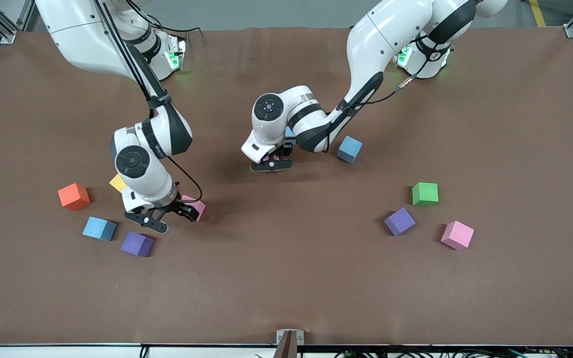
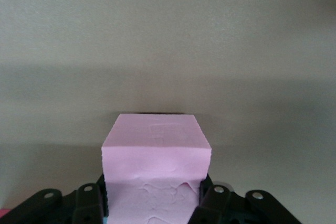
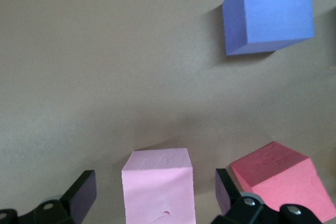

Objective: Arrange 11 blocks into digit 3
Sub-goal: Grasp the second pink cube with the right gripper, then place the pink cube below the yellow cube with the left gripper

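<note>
Left gripper [image 1: 271, 162], over the middle of the brown matte table [image 1: 286, 278], clamped on a pink matte foam cube [image 2: 155, 166] with a creased, dented face between the black fingers [image 2: 90, 203]. Right gripper [image 1: 167, 219] spread wide, low near the right arm's end of the table, hovering above a second pink foam cube [image 3: 158, 184], pads apart from its sides. Just beside one pad, a red foam cube [image 3: 281, 179]; near it a purple cube [image 1: 137, 243], sharp-edged. Scattered around: blue [image 1: 99, 228], yellow [image 1: 118, 183], orange [image 1: 73, 196] cubes.
</note>
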